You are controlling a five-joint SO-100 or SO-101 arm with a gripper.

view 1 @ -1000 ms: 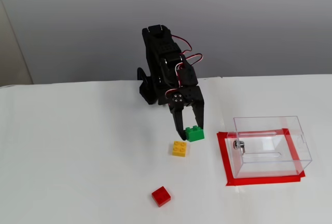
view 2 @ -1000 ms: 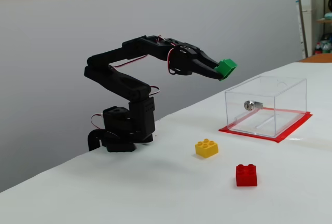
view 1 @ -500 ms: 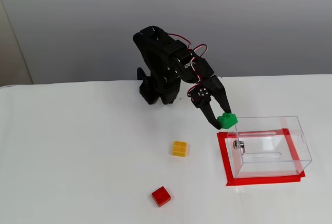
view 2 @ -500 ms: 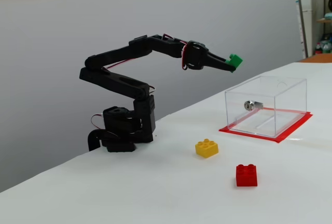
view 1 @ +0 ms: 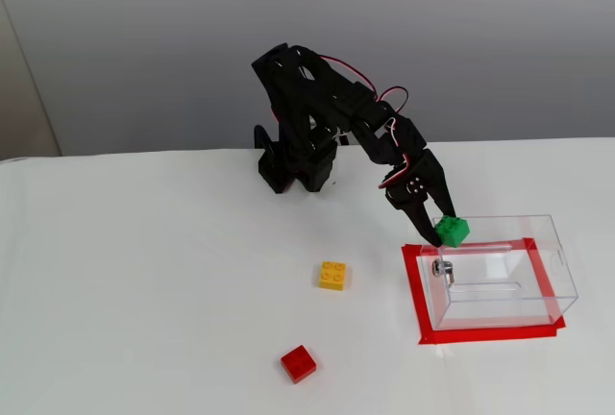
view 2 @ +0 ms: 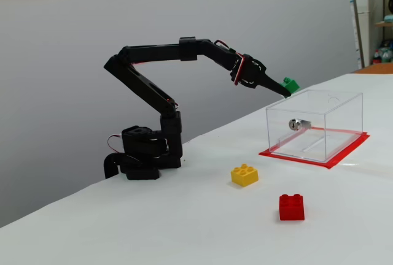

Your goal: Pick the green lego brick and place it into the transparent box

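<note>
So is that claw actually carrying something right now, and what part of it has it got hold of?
Yes: the claw pinches the green lego brick by its sides at the fingertips, above the near edge of the transparent box.

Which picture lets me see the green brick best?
The fixed view from above: there the green lego brick shows its top and side, held in the pincer at the near corner of the transparent box. In the side fixed view the green lego brick is partly hidden behind the finger.

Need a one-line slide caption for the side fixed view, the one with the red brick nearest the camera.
Hand holds the green lego brick above the near edge of the transparent box.
</note>
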